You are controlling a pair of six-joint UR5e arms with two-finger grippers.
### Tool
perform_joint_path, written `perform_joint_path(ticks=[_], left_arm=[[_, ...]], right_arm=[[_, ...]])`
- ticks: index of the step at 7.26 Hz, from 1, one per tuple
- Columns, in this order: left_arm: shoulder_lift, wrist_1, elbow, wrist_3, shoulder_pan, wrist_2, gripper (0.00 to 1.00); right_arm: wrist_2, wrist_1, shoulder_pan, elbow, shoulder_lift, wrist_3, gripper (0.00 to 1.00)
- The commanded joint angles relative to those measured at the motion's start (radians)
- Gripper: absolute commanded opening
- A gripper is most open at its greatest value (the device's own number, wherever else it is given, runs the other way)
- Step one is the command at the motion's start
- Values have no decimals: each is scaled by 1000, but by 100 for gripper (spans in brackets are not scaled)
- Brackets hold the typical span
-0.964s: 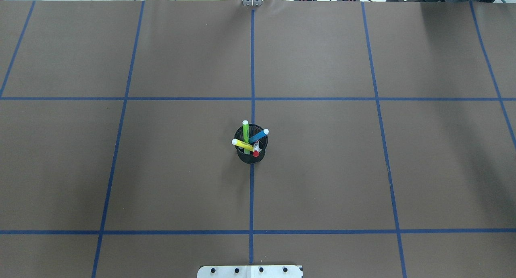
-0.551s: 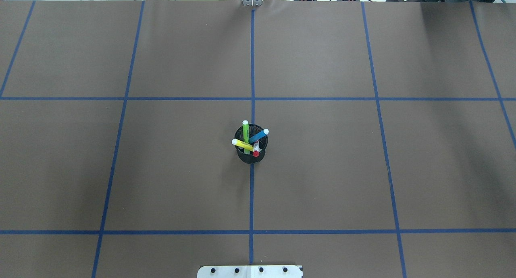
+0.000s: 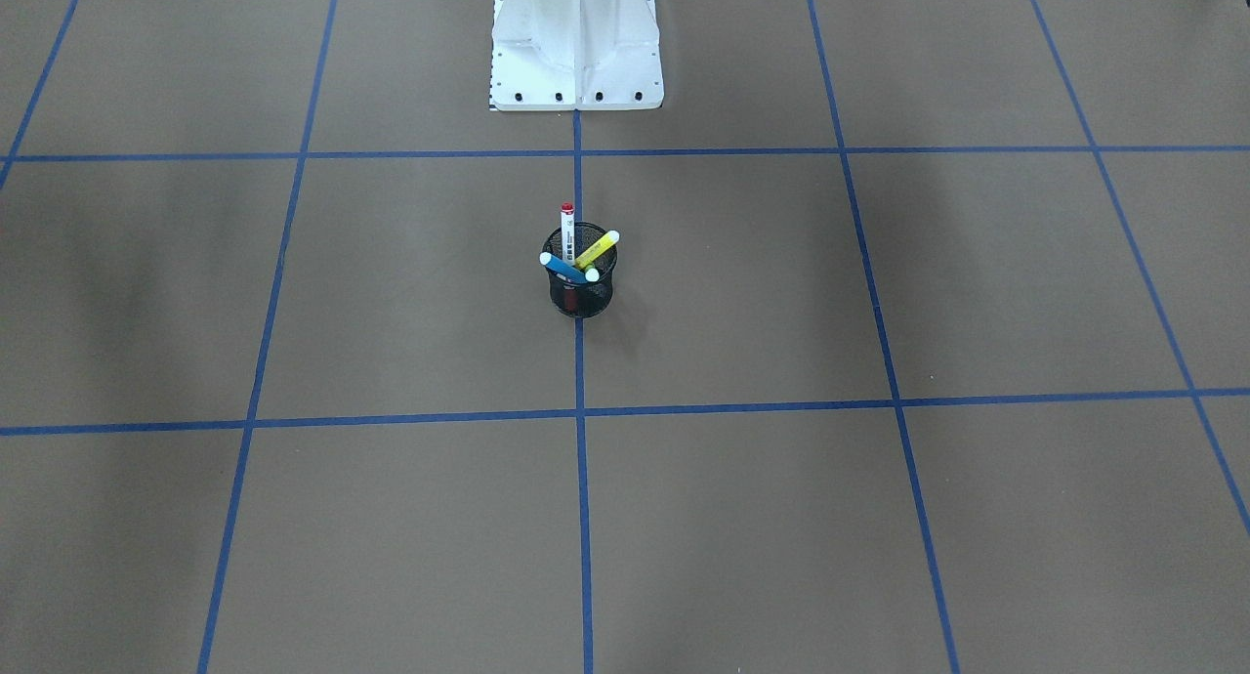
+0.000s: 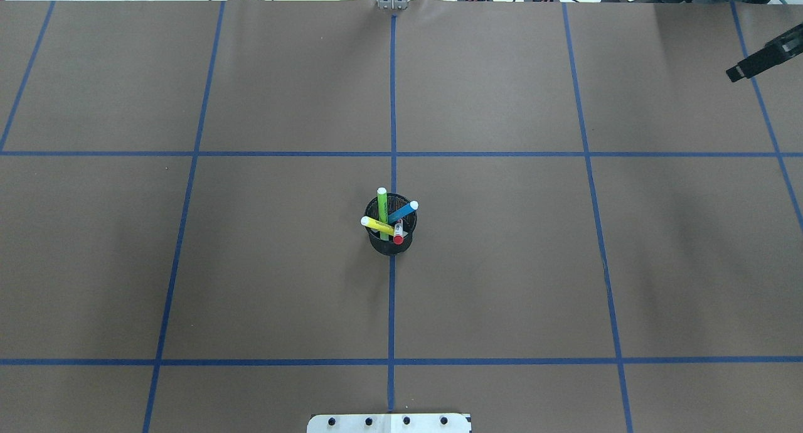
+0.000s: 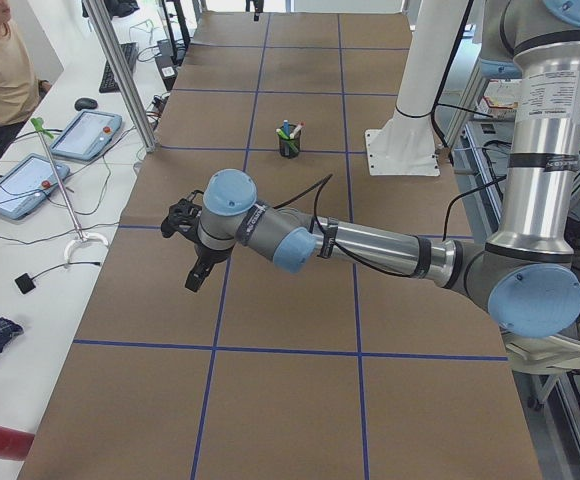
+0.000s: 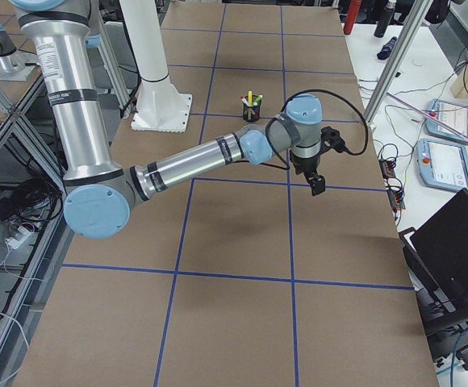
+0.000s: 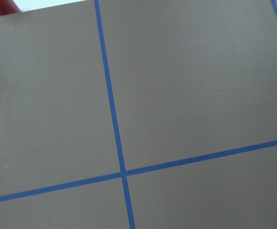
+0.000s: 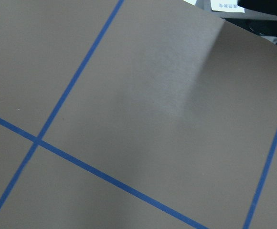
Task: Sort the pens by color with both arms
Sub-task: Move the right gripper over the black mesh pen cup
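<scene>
From across the surface [image 3: 879, 293], a black mesh cup [image 3: 580, 301] stands at the middle, at 6 o'clock from the white pedestal base [image 3: 576, 39]. It holds all four pens. The red-capped pen [image 3: 566, 227] rises toward 12 o'clock, the yellow pen [image 3: 598, 247] leans toward 2 and the blue pen [image 3: 559, 266] toward 10. Only the pale end of the green pen [image 3: 592, 274] shows here.

From overhead, the green pen tilts toward 12 o'clock, the blue toward 2, the yellow toward 10 and the red-capped one toward 6. One black tip of the right end effector [image 4: 762, 59] pokes in at 2 o'clock, well apart from the cup. How far open it is I cannot tell.

From the left end, the near arm reaches out low and the left end effector [image 5: 192, 272] hangs over the surface, far from the cup. Its opening cannot be judged. A person [image 5: 0, 70] sits at 10 o'clock.

From the right end, the near arm's end effector hangs at 4 o'clock from the cup, holding nothing visible.

Both wrist views show mostly the brown surface and blue tape lines [image 7: 112, 109].
</scene>
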Motion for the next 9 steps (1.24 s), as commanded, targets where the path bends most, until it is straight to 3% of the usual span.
perform_joint_path(ticks=[1, 6, 8, 9], left_arm=[[-33, -20, -1, -5, 59, 0, 100], [-97, -115, -9, -379, 175, -1, 100], [-118, -116, -7, -423, 204, 0, 100], [-119, -115, -6, -423, 204, 0, 100]], right_arm=[[-2, 5, -131, 0, 139, 32, 98], [-23, 73, -330, 13, 288, 506, 94], [-81, 59, -418, 15, 331, 604, 94], [-72, -3, -441, 13, 343, 604, 92]])
